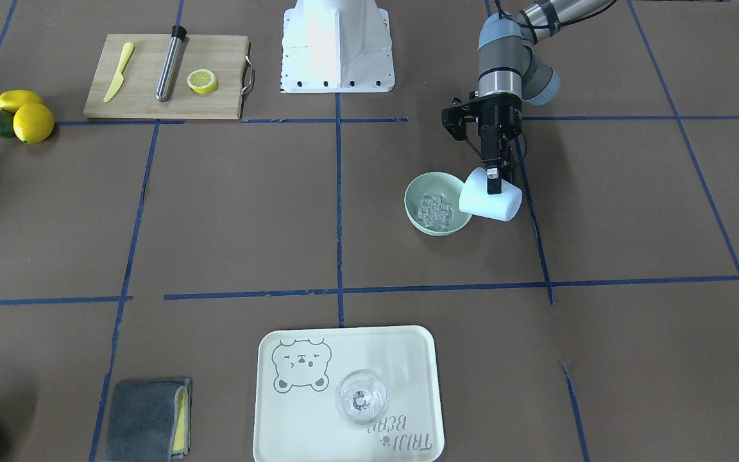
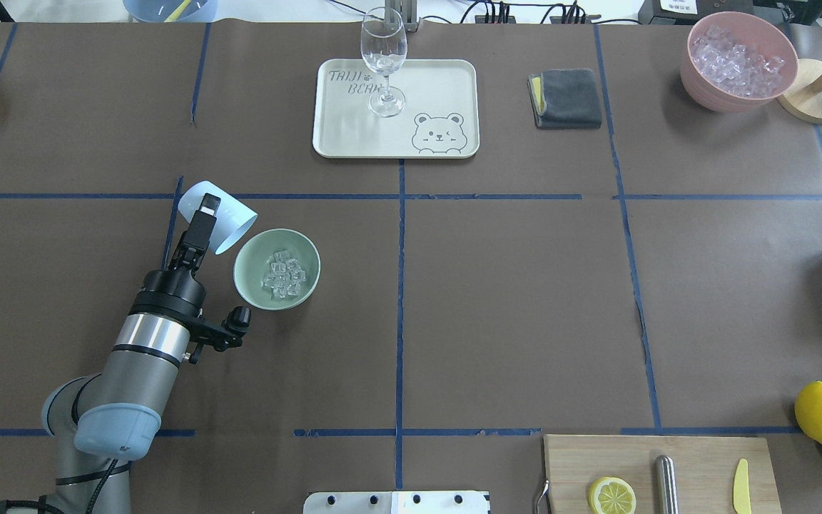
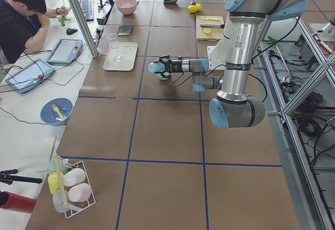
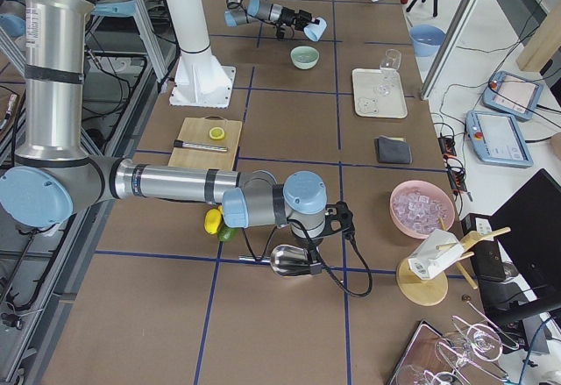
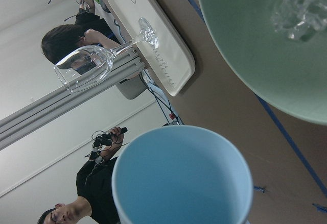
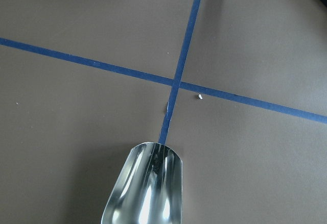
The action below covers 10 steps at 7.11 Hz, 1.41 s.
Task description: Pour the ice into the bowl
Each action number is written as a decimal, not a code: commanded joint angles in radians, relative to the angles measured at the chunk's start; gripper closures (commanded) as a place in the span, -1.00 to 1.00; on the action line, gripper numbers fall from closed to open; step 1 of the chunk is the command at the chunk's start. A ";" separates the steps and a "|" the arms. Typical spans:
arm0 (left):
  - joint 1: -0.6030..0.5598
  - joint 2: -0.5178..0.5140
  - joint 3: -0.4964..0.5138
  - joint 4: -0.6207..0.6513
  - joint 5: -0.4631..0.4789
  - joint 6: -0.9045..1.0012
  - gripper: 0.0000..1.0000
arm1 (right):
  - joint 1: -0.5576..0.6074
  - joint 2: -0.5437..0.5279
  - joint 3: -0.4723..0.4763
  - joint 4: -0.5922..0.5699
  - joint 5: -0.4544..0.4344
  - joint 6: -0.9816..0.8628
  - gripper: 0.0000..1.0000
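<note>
- Left jaws are closed on the pale blue cup [image 2: 234,220], tipped at ten o'clock of the bowl [image 2: 249,284] in the overhead view; the cup looks empty.
- The ice [image 2: 282,275] sits in the bowl, so pouring seems done and only setting the cup down is left.
- Right jaws are near a metal scoop [image 6: 145,188]; I cannot tell their grip.

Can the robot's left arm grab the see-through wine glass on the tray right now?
Probably not yet. The left gripper is shut on the tipped pale blue cup beside the mint-green bowl. Nothing stands between it and the clear wine glass on the cream tray, though.
</note>
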 commanded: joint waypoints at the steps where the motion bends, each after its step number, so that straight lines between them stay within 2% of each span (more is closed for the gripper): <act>1: 0.002 0.000 -0.013 -0.223 -0.005 -0.009 1.00 | 0.000 0.000 -0.001 0.000 0.002 0.000 -1.00; 2: 0.002 0.000 -0.013 -0.294 -0.059 -0.117 1.00 | 0.000 0.000 -0.001 0.000 0.002 0.000 -1.00; 4: 0.002 0.002 -0.013 -0.301 -0.151 -0.651 1.00 | 0.000 0.000 -0.001 0.000 0.002 0.000 -1.00; 6: 0.007 0.000 -0.017 -0.304 -0.240 -1.073 1.00 | 0.000 0.000 0.000 0.001 0.002 0.000 -1.00; 7: 0.008 0.000 -0.034 -0.310 -0.293 -1.227 1.00 | 0.000 0.002 0.002 0.001 0.002 0.000 -1.00; 10: 0.017 0.027 -0.042 -0.301 -0.295 -1.516 1.00 | 0.000 0.000 0.002 0.001 0.002 0.000 -1.00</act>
